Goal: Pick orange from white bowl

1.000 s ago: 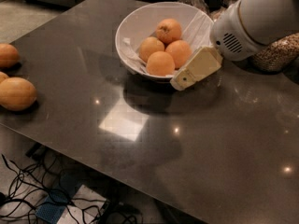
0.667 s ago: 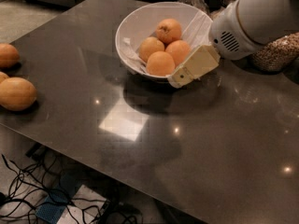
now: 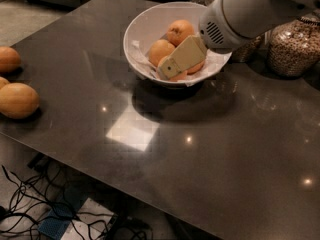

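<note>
The white bowl (image 3: 135, 31), lined with crumpled white paper, stands at the far middle of the dark table and holds several oranges. One orange (image 3: 180, 30) lies at the back and another (image 3: 160, 51) at the left. A front orange (image 3: 178, 76) is mostly hidden under my gripper. My gripper (image 3: 172, 66), cream-coloured on a thick white arm (image 3: 240, 14), reaches in from the upper right. It hovers above the bowl, right over the front oranges.
Loose oranges lie at the table's left edge (image 3: 19, 100) (image 3: 9, 59). Glass jars of grains (image 3: 295, 46) stand at the right, behind the arm. Cables (image 3: 60, 214) lie on the floor below the table's near edge.
My gripper has moved left and further over the bowl, from its right front rim to over the front oranges, now covering one. The bowl and oranges have not shifted.
</note>
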Action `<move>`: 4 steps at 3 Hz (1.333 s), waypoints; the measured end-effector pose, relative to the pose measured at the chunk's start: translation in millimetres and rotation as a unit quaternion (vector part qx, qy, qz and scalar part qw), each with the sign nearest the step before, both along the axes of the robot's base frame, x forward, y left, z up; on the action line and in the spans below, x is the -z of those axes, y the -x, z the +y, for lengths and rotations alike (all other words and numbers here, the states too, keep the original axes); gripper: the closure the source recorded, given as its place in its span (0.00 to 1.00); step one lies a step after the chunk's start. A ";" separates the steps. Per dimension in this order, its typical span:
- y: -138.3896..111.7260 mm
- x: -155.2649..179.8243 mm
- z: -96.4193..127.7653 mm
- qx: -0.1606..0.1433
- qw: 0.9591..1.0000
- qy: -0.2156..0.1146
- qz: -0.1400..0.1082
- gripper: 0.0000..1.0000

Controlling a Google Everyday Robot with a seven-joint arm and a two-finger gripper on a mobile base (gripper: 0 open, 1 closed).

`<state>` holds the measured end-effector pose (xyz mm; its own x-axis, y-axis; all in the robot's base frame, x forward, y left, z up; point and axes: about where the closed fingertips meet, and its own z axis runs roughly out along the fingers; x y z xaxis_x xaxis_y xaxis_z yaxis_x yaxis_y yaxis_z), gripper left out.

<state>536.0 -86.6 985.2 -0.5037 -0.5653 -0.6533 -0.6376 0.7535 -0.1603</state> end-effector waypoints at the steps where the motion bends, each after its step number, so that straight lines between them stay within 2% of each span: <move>1: -25.9 6.8 11.3 0.036 0.999 -0.006 0.005 0.00; 2: -48.7 12.7 24.7 0.061 0.998 -0.024 0.009 0.00; 3: -48.7 12.7 24.7 0.061 0.998 -0.024 0.009 0.00; 4: -54.3 14.4 26.1 0.083 0.996 -0.032 0.003 0.00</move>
<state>590.3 -60.6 970.8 -0.5911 -0.4308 -0.6819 -0.5038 0.8574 -0.1050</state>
